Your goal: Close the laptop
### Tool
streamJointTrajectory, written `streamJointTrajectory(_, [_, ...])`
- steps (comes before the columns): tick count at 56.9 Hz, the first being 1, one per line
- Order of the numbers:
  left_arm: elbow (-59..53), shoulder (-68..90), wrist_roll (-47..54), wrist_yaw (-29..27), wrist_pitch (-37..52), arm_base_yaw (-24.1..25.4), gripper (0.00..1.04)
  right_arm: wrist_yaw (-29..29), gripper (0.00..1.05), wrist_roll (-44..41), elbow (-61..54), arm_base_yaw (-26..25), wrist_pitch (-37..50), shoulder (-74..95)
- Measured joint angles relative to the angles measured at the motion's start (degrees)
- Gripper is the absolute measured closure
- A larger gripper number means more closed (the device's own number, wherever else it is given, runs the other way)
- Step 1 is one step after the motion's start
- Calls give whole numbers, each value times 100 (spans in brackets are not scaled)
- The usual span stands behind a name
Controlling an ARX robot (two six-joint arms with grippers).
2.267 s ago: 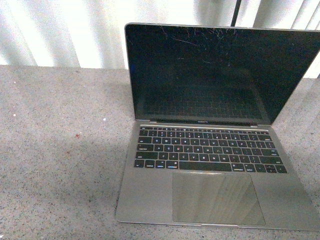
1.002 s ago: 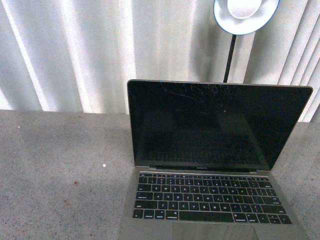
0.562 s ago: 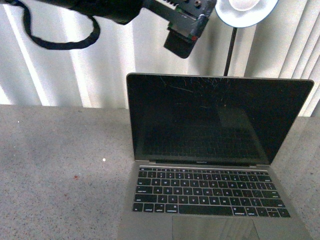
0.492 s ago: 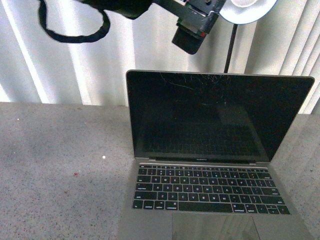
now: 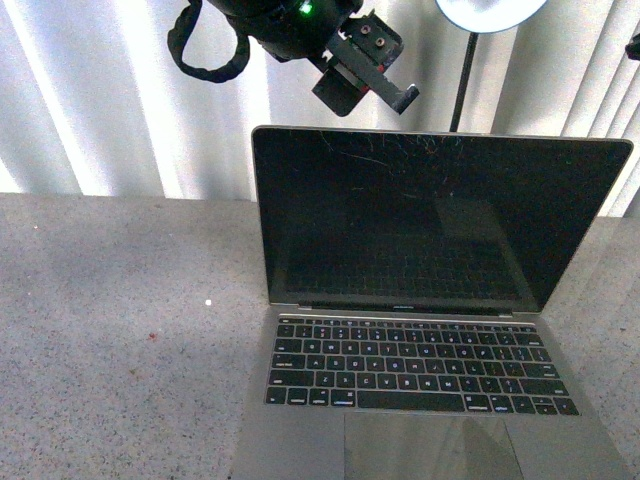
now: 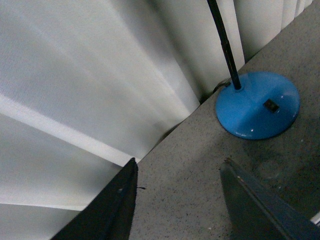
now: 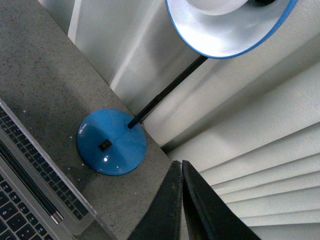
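Pleated white curtain (image 5: 100, 100) behind, speckled grey tabletop (image 5: 120, 330) below. Hovering with fingers spread wide, black left gripper (image 5: 372, 98), just above the lid's top edge, probably to push it down. Pinched shut, black right gripper (image 7: 181, 200), up near the blue desk lamp (image 7: 111, 142). Standing open, screen upright, slim silver-grey metal laptop (image 5: 420, 300).

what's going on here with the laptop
A two-armed robot is set to close the slim grey-silver metal laptop, which stands open on the speckled grey table, black screen upright. The left gripper hovers just above the screen's top edge, jaws open, apparently not touching it yet.
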Motion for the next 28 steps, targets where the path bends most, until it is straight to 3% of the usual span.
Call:
streamJointTrajectory(1, [20, 13, 26, 2, -46, 7, 67, 2, 101, -4, 46, 13, -20, 37])
streamJointTrajectory(13, [197, 28, 245, 52, -474, 57, 102, 22, 102, -101, 437, 190, -319, 411])
streamJointTrajectory(28, [199, 33, 404, 96, -859, 79, 101, 72, 102, -236, 695, 509, -549, 723])
